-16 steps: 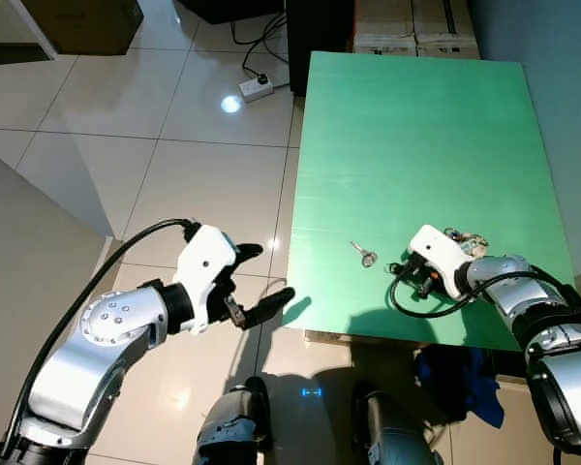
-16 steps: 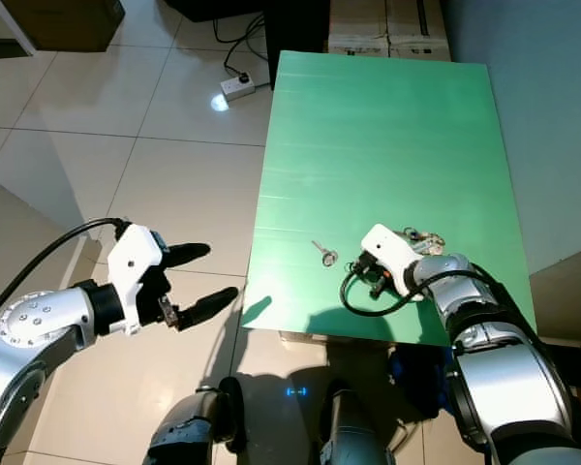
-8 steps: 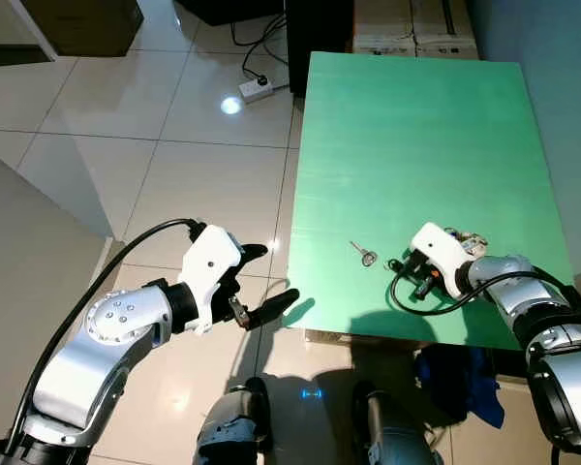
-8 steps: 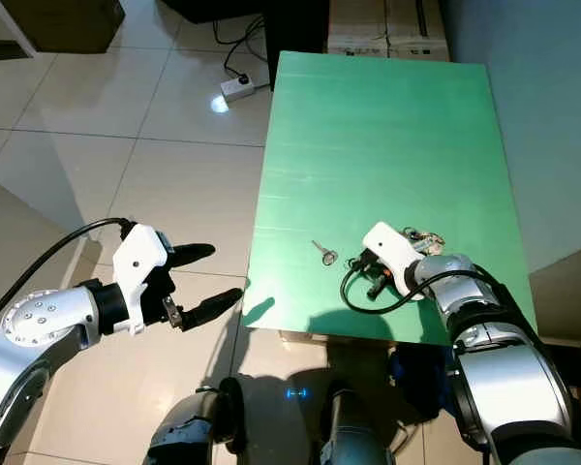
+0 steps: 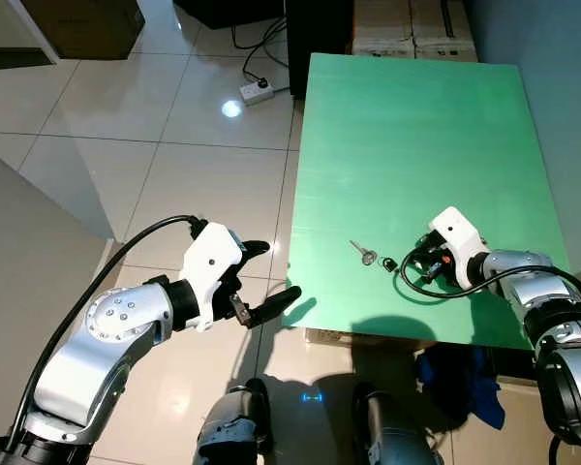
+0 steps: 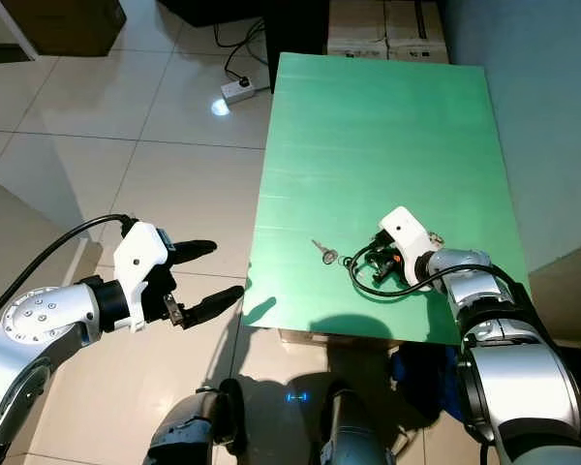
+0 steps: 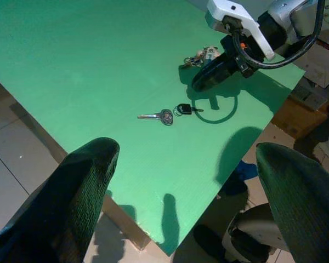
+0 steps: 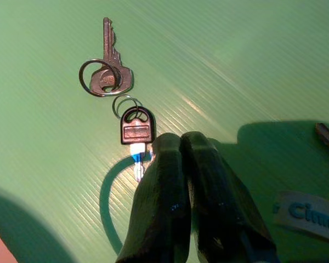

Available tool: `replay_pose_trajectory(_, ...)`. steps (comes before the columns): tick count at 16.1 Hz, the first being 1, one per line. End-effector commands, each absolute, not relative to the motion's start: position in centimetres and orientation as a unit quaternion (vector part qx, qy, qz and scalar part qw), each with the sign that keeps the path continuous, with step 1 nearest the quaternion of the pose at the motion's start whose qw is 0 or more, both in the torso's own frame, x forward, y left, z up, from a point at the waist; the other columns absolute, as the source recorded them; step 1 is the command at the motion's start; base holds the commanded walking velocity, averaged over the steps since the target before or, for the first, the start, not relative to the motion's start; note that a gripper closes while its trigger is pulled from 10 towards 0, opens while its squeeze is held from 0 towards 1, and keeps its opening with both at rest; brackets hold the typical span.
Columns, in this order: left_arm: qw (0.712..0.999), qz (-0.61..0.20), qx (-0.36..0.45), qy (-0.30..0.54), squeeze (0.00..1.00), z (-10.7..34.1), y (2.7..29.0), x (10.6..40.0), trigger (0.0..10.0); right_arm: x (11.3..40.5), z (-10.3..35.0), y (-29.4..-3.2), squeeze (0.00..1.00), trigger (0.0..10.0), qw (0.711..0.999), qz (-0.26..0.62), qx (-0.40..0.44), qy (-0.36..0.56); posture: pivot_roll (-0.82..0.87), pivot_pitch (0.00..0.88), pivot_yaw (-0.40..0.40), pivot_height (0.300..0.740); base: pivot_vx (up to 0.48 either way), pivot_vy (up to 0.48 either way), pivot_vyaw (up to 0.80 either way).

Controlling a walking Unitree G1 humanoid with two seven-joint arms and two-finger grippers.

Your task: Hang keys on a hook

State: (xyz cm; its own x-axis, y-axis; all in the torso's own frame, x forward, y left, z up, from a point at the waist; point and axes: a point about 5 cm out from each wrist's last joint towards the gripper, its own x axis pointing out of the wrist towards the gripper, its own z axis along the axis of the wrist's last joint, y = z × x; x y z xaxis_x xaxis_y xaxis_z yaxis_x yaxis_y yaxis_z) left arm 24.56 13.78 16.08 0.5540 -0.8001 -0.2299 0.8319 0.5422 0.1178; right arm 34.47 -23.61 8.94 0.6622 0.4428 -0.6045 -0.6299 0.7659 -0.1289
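Pale floor tiles surround a green desk (image 5: 416, 145), with a power strip (image 5: 257, 89) and cardboard boxes (image 5: 414, 27) at its far end. Near the desk's front edge lie the keys (image 5: 368, 257): a silver key on a ring beside a separate small black-headed key (image 8: 136, 130). A second bunch of keys (image 7: 202, 55) lies further right, beside the right arm.

Compared with a second ago, the right gripper (image 8: 181, 159) has drawn back to the right and lifted a little, and the black-headed key still shows just beside the silver key. In the right wrist view the two black fingers are pressed together with nothing between them, their tips some way above the table, off to the side of the small key. So the keys are not yet held, and the pickup must be retried before any hanging can begin. No hook can be made out.

The left gripper (image 5: 266, 281) hovers over the floor off the desk's left edge, jaws spread wide and empty, almost unmoved.
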Motion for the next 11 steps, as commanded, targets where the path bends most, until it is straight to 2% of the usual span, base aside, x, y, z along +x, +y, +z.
replay_pose_trajectory(1, 0.870, -0.474, 0.110, 0.078, 0.00, 15.9, 13.7, 24.5, 10.0, 34.3, 8.8, -23.7, 0.00, 0.0, 0.896, 0.303, -0.152, 0.285, 0.08, 0.287, 0.085, 0.740, 0.000, 0.000, 0.00)
replay_pose_trajectory(2, 0.870, -0.475, 0.110, 0.078, 0.00, 15.9, 13.7, 24.5, 10.0, 34.5, 9.0, -23.3, 0.00, 0.0, 0.897, 0.308, -0.150, 0.279, 0.08, 0.290, 0.088, 0.740, 0.000, 0.000, 0.00)
replay_pose_trajectory(3, 0.869, -0.475, 0.110, 0.079, 0.00, 15.9, 13.7, 24.4, 10.0, 34.6, 9.0, -23.1, 1.00, 10.0, 0.896, 0.310, -0.154, 0.278, 0.08, 0.290, 0.088, 0.740, 0.000, 0.000, 0.00)
replay_pose_trajectory(11, 0.868, -0.476, 0.113, 0.081, 0.00, 16.2, 13.6, 23.9, 10.0, 35.0, 8.7, -21.3, 1.00, 10.0, 0.893, 0.319, -0.158, 0.277, 0.11, 0.346, 0.082, 0.740, 0.000, 0.000, 0.00)
